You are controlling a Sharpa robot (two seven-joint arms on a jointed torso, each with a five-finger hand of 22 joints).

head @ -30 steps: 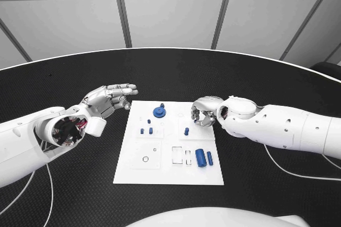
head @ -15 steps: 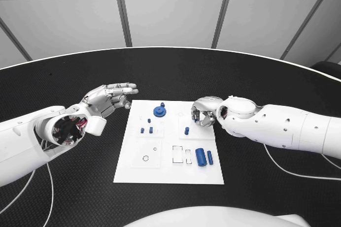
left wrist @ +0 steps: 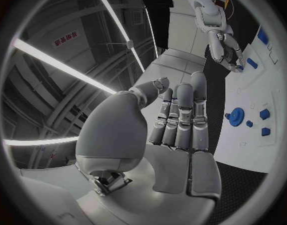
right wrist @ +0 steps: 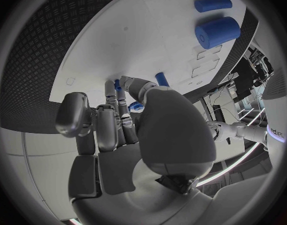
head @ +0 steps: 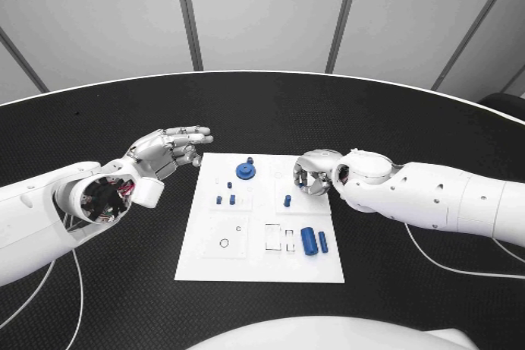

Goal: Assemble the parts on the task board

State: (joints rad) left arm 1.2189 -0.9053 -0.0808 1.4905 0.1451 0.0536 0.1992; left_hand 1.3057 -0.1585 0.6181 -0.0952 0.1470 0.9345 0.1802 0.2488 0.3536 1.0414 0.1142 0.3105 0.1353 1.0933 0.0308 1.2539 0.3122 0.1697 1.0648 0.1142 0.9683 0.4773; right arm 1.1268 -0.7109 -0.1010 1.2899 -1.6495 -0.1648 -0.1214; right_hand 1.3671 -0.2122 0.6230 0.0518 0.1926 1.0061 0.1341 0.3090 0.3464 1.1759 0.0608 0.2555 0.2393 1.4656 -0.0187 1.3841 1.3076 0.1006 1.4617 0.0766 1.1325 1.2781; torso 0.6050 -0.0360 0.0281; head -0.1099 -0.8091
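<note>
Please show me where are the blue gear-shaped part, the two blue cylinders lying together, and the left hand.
blue gear-shaped part (head: 246,171): head view, on its round top.
two blue cylinders (head: 311,241): head view, on the thicker one's side.
left hand (head: 166,152): head view, on its back.

Task board (head: 257,263) sits mid-table. Gear part (head: 246,171) near its far edge, three small pegs (head: 225,196) just nearer, one peg (head: 287,202) to their right. Two cylinders (head: 314,241) lie side by side toward its right edge, nearer me.
</note>
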